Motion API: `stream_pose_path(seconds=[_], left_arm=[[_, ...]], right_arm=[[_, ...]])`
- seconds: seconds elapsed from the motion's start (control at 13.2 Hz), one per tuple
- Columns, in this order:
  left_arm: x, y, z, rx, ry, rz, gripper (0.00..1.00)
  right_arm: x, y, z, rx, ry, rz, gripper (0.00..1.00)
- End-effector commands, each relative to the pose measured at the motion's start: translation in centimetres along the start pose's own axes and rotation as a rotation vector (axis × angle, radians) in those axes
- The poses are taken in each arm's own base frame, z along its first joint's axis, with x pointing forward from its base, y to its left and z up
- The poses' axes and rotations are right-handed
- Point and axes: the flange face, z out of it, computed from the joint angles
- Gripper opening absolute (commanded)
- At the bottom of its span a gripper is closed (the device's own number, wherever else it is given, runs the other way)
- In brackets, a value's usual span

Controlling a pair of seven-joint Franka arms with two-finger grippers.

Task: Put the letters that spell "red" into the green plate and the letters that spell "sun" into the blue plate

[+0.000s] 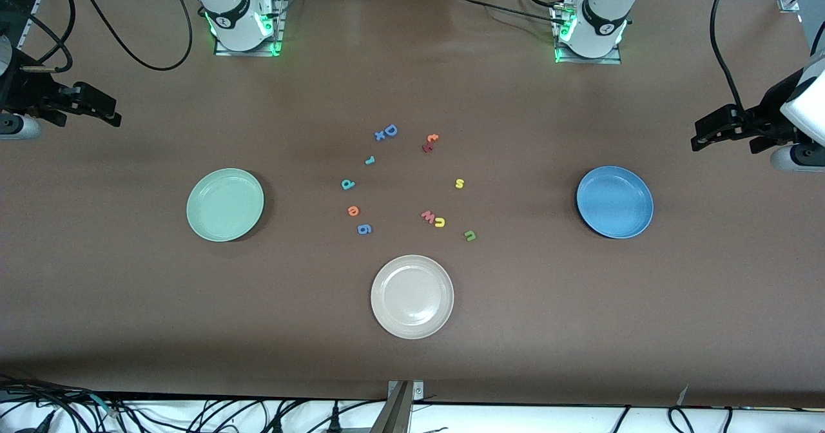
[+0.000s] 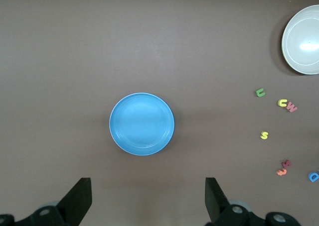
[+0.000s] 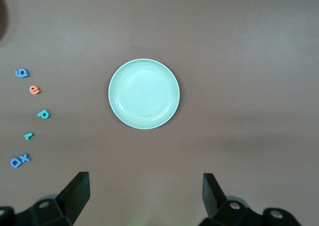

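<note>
The teal "r" (image 1: 370, 160), teal "d" (image 1: 348, 184) and orange "e" (image 1: 353, 211) lie mid-table, toward the green plate (image 1: 225, 204). The yellow "s" (image 1: 459, 183), yellow arch (image 1: 439, 221) and olive arch (image 1: 470, 235) lie toward the blue plate (image 1: 615, 202). Both plates hold nothing. My left gripper (image 1: 697, 134) hangs open and empty over the table's left-arm end, with the blue plate (image 2: 142, 124) ahead of its fingers (image 2: 79, 198). My right gripper (image 1: 115, 114) hangs open and empty over the right-arm end, facing the green plate (image 3: 144, 93).
A beige-white plate (image 1: 412, 296) sits nearest the front camera. Other letters lie among the task's own: a blue "D" (image 1: 389, 130) with a small "x", an orange and a dark red letter (image 1: 430, 143), a blue "6" (image 1: 364, 229), and a pink "w" (image 1: 427, 216) touching the yellow arch.
</note>
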Motion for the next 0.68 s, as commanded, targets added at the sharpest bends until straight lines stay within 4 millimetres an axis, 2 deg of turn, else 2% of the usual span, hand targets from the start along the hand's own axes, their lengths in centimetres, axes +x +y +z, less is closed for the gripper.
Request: stream_pose_path(seconds=[0.0, 0.15, 0.3, 0.61], left_arm=[[-0.1, 0.2, -0.6, 0.016, 0.007, -0.007, 1.00], [0.0, 0.1, -0.4, 0.018, 0.004, -0.009, 1.00], [0.0, 0.2, -0.4, 0.018, 0.004, -0.006, 1.00], [0.1, 0.2, -0.2, 0.019, 0.009, -0.006, 1.00]], right_arm=[[0.1, 0.1, -0.4, 0.014, 0.000, 0.004, 1.00], [0.1, -0.6, -0.3, 0.014, -0.005, -0.013, 1.00], [0.5, -4.0, 0.5, 0.004, -0.011, -0.068, 1.00], [2.7, -13.1, 7.3, -0.016, -0.112, 0.004, 1.00]])
